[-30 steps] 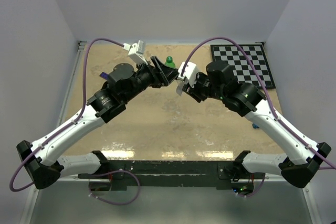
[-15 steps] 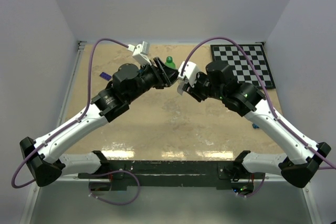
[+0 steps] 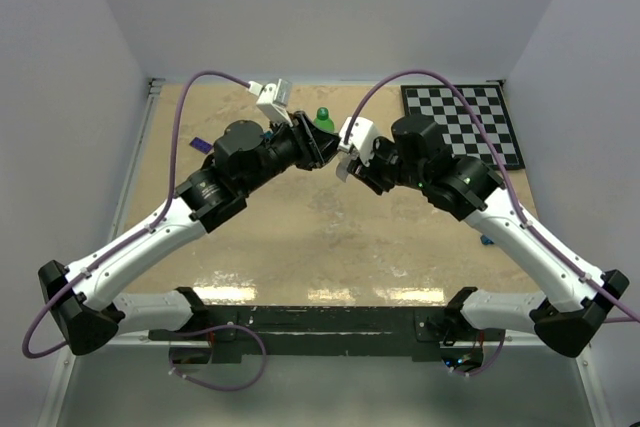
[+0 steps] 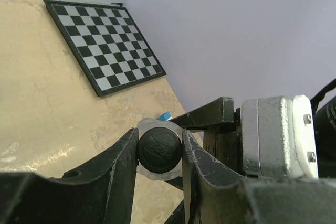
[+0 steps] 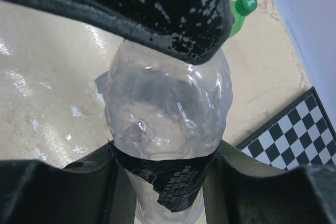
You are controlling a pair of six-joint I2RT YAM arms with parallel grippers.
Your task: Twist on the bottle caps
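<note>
**Black cap on clear bottle's neck, green one looked done**

Nearest on the table [image 3: 330, 237] was a small blue toy brick [image 3: 485, 240] beside the right arm, not in play. Over mid-table, both arm tips were together.

The right end effector [image 5: 164, 179] was clamped narrow on the clear crinkled plastic bottle [image 5: 165, 114] at its dark label band, apparently holding it off the table. The left end effector [image 4: 160, 156] pinched the round black plastic cap [image 4: 159, 149], which sat on that bottle's neck. The threads were hidden, so I couldn't tell how far it was turned.

Farther back, the small green plastic bottle [image 3: 322, 119] stood upright with its green cap [image 5: 245, 2] on top. A checkered mat [image 3: 465, 122] lay far right.

Judgement: one of two done. Left to do: tighten the black cap, then release.
</note>
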